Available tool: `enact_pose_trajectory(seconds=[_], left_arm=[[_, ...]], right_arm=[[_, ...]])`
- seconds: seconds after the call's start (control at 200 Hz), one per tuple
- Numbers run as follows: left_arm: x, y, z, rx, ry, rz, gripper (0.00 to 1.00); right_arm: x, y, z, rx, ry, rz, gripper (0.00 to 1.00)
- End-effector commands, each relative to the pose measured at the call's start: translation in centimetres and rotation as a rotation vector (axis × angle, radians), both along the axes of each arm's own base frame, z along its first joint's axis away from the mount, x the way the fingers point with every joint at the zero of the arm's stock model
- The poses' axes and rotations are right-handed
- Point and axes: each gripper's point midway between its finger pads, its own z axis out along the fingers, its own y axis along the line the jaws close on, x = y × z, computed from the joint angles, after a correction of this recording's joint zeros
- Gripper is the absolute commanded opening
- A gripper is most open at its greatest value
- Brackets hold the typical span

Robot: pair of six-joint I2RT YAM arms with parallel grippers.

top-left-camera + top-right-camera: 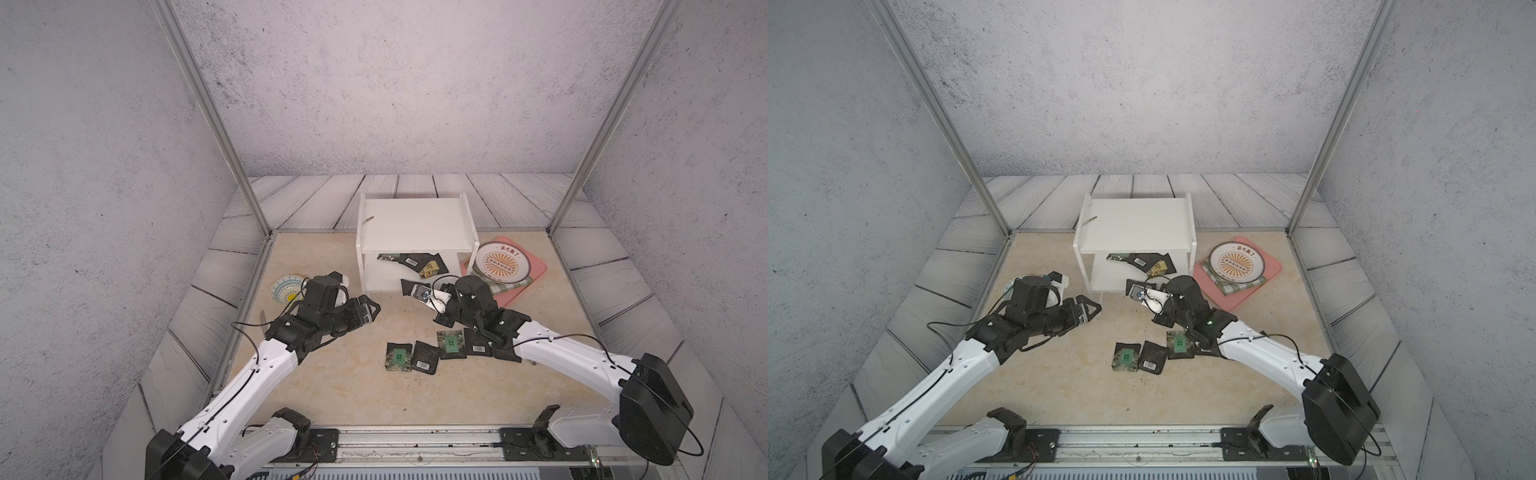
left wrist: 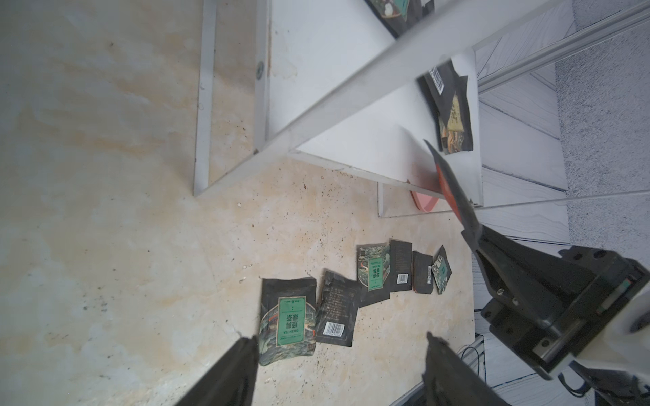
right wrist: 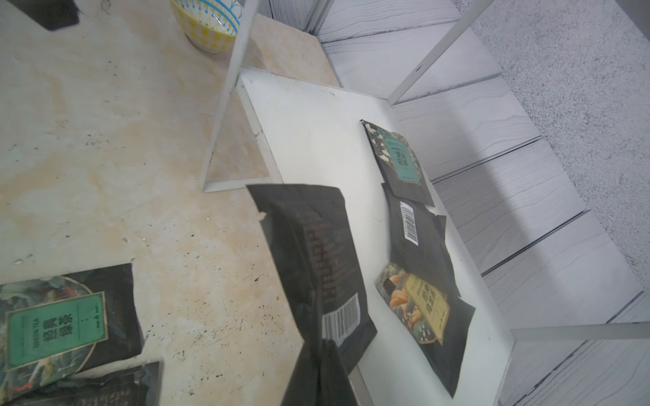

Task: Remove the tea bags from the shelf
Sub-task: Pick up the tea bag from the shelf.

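Note:
The white shelf (image 1: 415,226) (image 1: 1133,224) stands at the back of the table. Three tea bags (image 1: 419,262) (image 1: 1144,262) (image 3: 415,242) lie overlapping on its lower tier, one green-labelled, one barcode side up, one yellow-labelled. My right gripper (image 3: 323,351) (image 1: 422,291) is shut on another black tea bag (image 3: 316,253) (image 1: 1136,286), barcode side up, held at the tier's front edge. Several tea bags (image 1: 426,357) (image 1: 1152,357) (image 2: 288,316) lie in a row on the table in front. My left gripper (image 2: 341,339) (image 1: 372,309) hovers open and empty left of the shelf.
Right of the shelf, a pink tray (image 1: 534,270) carries a green checked cloth (image 1: 513,286) and a round plate (image 1: 498,259). A patterned bowl (image 1: 286,289) (image 3: 211,24) sits behind my left arm. Metal frame posts (image 1: 257,216) stand at the table's back corners.

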Motion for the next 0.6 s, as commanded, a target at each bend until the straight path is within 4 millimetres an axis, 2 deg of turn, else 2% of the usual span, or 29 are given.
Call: enact_pose_trajectory(seconds=[0.0,0.325,0.595], left_arm=[[0.0,0.0,2.1,-0.022,-0.049,-0.011,0.79],[-0.4,-0.9,4.2,-0.095,-0.073,-0.047,0.81],[-0.7,-1.8,6.1,-0.187,-0.101,-0.069,0.81]], right_arm=[[-1.2,0.4,2.0,0.051,0.0,0.044,0.08],[-3.8,0.6,4.2,0.088,-0.051,0.095,0.06],[-7.3,1.7,4.0,0.085,-0.043,0.146,0.06]])
